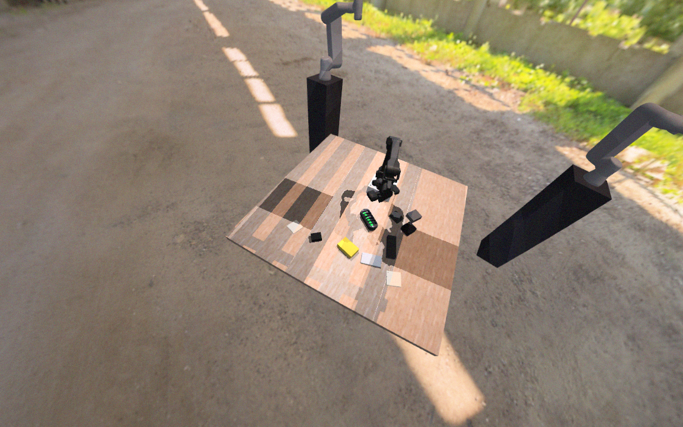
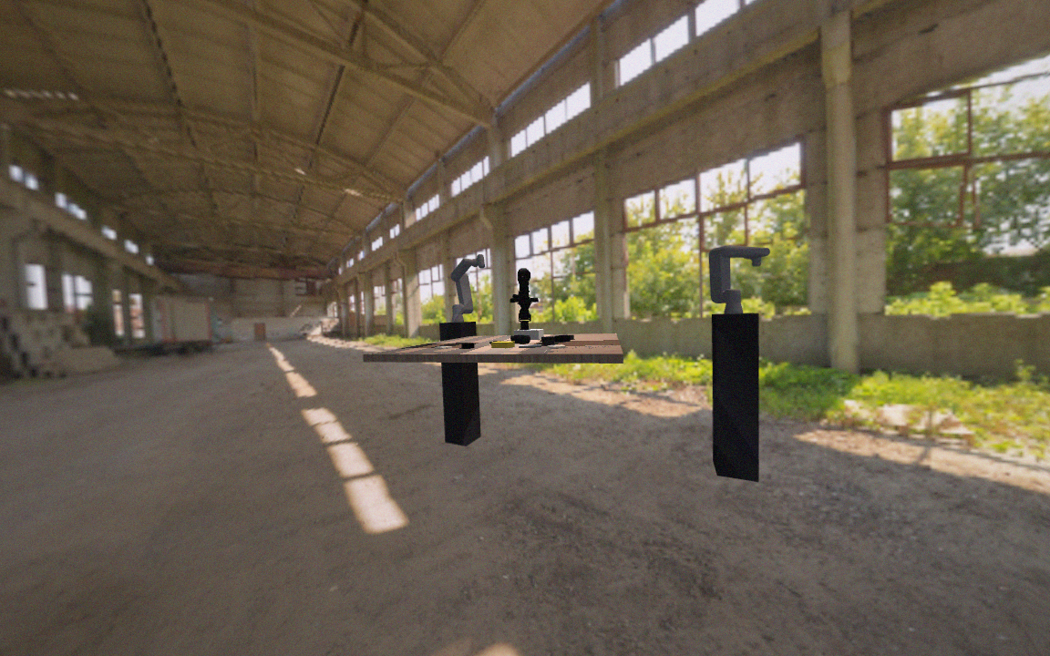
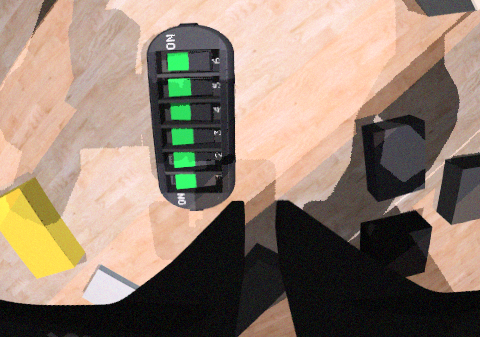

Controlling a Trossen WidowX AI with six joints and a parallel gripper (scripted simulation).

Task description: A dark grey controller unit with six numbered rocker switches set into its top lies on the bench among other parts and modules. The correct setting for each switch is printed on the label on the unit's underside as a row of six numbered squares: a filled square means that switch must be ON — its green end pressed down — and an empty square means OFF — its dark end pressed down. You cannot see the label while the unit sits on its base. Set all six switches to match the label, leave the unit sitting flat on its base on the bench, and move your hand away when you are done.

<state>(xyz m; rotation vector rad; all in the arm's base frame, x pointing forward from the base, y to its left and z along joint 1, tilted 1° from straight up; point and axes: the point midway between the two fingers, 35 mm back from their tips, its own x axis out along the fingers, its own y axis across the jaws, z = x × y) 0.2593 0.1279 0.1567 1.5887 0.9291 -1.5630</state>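
Observation:
The dark grey controller unit [image 1: 366, 220] [image 3: 195, 124] sits flat on its base near the middle of the wooden bench [image 1: 423, 313] [image 2: 586, 352]. Its top faces up, with six numbered rocker switches in a row. In the wrist view each switch shows its green half on the left. I cannot tell which end of each is pressed down. My gripper [image 1: 381, 196] [image 2: 523, 323] [image 3: 259, 212] hangs above the bench just beyond the end of the unit with switch 1. Its fingers stand nearly together with a narrow gap and hold nothing. The label on the underside is hidden.
A yellow block [image 1: 347, 247] [image 3: 35, 237] and a pale grey tile [image 1: 370, 259] [image 3: 105, 289] lie nearby. Three black blocks [image 1: 396, 214] [image 3: 395, 154] cluster beside the unit. A black bar [image 1: 391, 246], two beige tiles [image 1: 393, 279] and a small black block [image 1: 315, 237] lie further out.

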